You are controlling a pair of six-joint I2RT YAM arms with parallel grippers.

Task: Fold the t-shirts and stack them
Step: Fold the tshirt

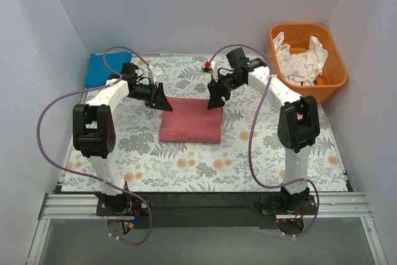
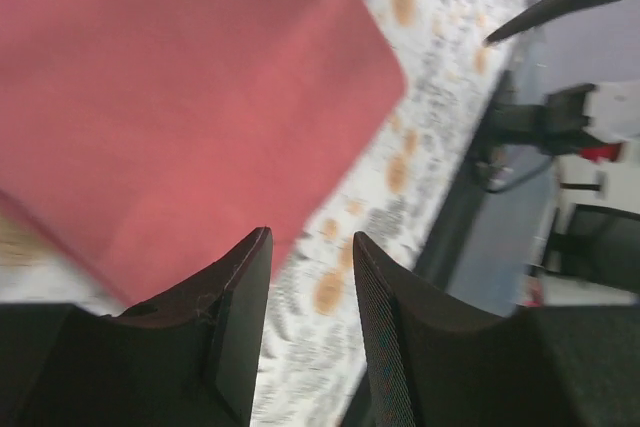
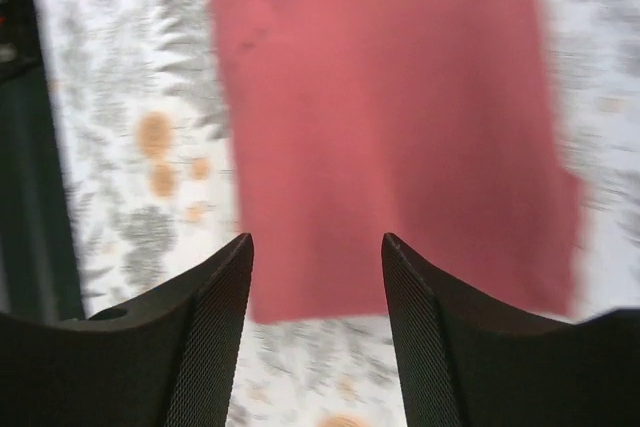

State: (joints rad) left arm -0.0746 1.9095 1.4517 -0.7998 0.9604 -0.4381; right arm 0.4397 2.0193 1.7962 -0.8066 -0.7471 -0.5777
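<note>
A red t-shirt (image 1: 190, 120) lies folded into a flat rectangle in the middle of the floral table cloth. It also shows in the left wrist view (image 2: 170, 87) and the right wrist view (image 3: 390, 127). My left gripper (image 1: 164, 100) is open and empty, just above the shirt's far left corner. My right gripper (image 1: 216, 99) is open and empty, above the shirt's far right corner. A folded blue t-shirt (image 1: 100, 68) lies at the far left. White t-shirts (image 1: 303, 60) are piled in an orange basket (image 1: 335, 79) at the far right.
White walls close in the table on the left, back and right. The floral cloth (image 1: 205, 166) covers the table. A black rail (image 1: 205, 202) runs along the near edge, with both arm bases on it.
</note>
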